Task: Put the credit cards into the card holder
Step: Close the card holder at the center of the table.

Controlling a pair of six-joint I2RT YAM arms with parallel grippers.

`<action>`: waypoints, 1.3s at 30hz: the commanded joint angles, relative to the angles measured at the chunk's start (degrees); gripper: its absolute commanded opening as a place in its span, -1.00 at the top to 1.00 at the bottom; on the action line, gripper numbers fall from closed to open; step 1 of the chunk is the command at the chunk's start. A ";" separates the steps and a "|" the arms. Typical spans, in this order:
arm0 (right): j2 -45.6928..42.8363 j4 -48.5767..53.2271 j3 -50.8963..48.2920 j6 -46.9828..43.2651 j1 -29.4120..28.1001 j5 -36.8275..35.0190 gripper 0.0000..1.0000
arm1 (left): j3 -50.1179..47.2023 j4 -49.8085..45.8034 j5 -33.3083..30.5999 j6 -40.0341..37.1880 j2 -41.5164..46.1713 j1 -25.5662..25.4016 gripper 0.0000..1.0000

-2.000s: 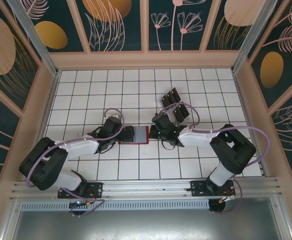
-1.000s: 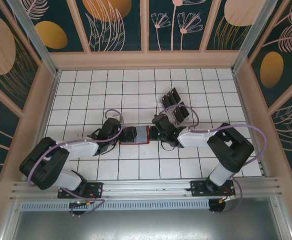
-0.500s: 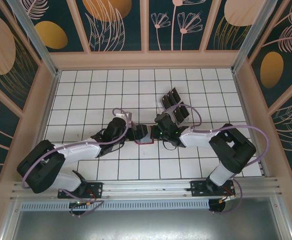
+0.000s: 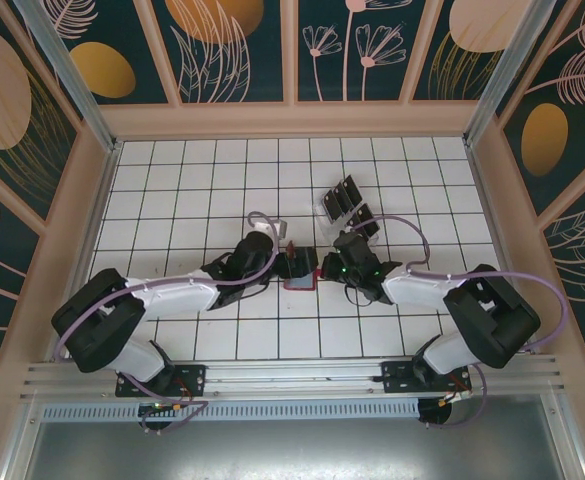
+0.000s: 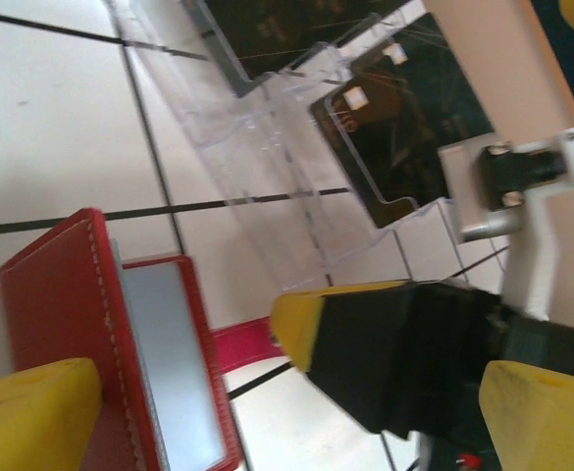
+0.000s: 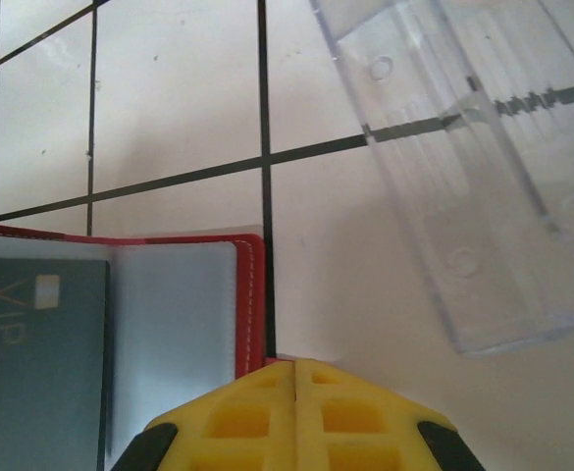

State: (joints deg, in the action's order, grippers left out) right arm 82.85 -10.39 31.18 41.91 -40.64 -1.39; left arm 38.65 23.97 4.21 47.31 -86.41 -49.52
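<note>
The red card holder (image 4: 300, 281) lies open on the white gridded table (image 4: 172, 180), near the middle, between the 2 grippers. In the right wrist view its red stitched edge (image 6: 251, 294) frames 2 clear sleeves side by side. The left sleeve holds a dark grey VIP card (image 6: 31, 363) with a pale chip. The right sleeve (image 6: 174, 334) shows only the grey lining.

In the left wrist view 1 red cover (image 5: 56, 314) is tilted up off the table beside the grey inner panel. A pink tab (image 5: 239, 345) runs from the holder's edge toward the right gripper's yellow tip.

The right gripper (image 4: 326, 271) sits at the holder's right edge. Its yellow pads (image 6: 257, 417) are pressed together with only a seam between them, their tips just beside the red corner. I cannot tell whether the tab is caught under them.

The left gripper (image 4: 290, 262) comes in from the other side, over the holder. Its yellow fingers (image 5: 31, 417) are spread wide apart, 1 against the raised cover and the other well off to the right.

Just beyond the right gripper, a clear slotted tray (image 4: 334, 207) rests on the table at an angle, apart from the holder. It carries the remaining black credit cards (image 4: 352, 210), which stand in its slots. The left wrist view shows 2 of these (image 5: 404, 128) through the plastic.
</note>
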 commanded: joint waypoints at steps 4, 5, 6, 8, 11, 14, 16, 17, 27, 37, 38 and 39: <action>-2.46 -1.65 -2.41 1.30 0.95 0.26 1.00 | 3.34 2.23 -0.24 1.15 -5.94 -2.64 -0.97; -2.80 -1.65 -2.67 1.33 1.17 0.26 1.00 | 3.59 2.31 -0.46 1.36 -6.82 -3.01 -0.97; -3.24 -1.74 -3.02 1.33 1.44 0.25 1.00 | 3.62 2.56 -0.56 1.75 -7.72 -3.33 -0.97; -3.69 -1.74 -3.40 1.33 1.66 1.48 1.00 | 3.23 2.72 -1.06 2.81 -8.91 -3.50 -0.97; -4.10 -1.82 -3.80 1.31 1.88 1.96 1.00 | 2.89 1.72 -1.93 4.11 -10.19 -3.51 -0.97; -4.45 -1.89 -4.02 1.25 1.97 2.21 1.00 | 2.90 1.16 -2.52 4.61 -10.83 -3.54 -0.97; -4.60 -1.91 -4.02 1.10 2.06 2.37 1.00 | 3.50 -0.32 -3.21 4.62 -11.40 -3.53 -0.97; -4.67 -1.91 -4.03 1.04 2.13 2.48 1.00 | 3.62 -0.28 -3.21 4.55 -11.42 -3.50 -0.97; -9.01 0.42 -3.54 1.13 1.85 3.85 0.43 | 6.03 -7.23 -9.45 1.94 -6.61 -3.53 -0.97; -17.86 9.06 -0.15 2.85 -4.83 -0.47 0.57 | 12.06 -25.29 -22.28 -4.46 -0.54 0.22 -0.97; -17.56 9.00 0.29 3.17 -5.71 -0.67 0.65 | 11.77 -25.86 -21.87 -5.01 -0.35 1.64 -0.97; -16.86 8.73 0.68 3.55 -6.53 -0.72 0.70 | 11.59 -26.26 -21.21 -5.54 -0.34 3.09 -0.98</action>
State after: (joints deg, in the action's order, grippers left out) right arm 65.78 -4.01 29.76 44.03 -45.19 0.03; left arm 50.11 4.86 -14.06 44.95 -87.31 -49.69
